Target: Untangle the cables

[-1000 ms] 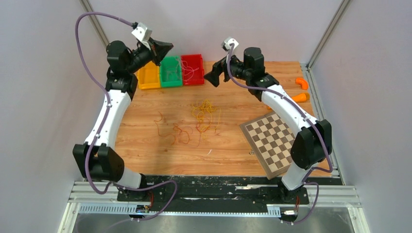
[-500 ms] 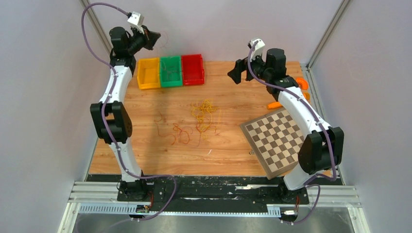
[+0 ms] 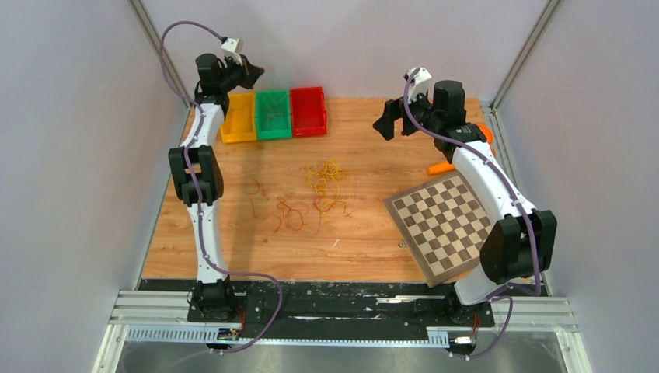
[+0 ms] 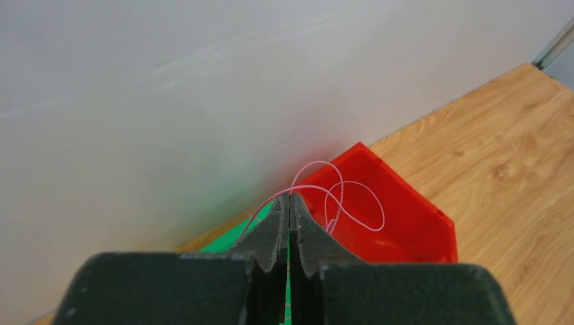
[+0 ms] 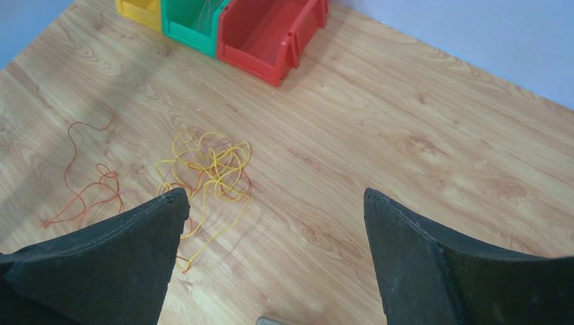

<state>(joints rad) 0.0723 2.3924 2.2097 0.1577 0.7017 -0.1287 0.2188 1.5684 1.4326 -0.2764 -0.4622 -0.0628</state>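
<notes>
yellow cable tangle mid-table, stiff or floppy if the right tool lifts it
Probably floppy: the yellow tangle lies in loose curls, and the thin strand pinched in the left tool arcs in limp loops. Likely very light. It may drag along the orange strands mixed into it.

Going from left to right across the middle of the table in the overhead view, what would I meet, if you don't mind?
Loose red-orange cables → yellow tangle of cables → checkerboard.

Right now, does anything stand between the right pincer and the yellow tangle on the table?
Nothing visible does. The right pincer hangs open above the table, and the yellow tangle lies in the open, apart from the red bin.
</notes>
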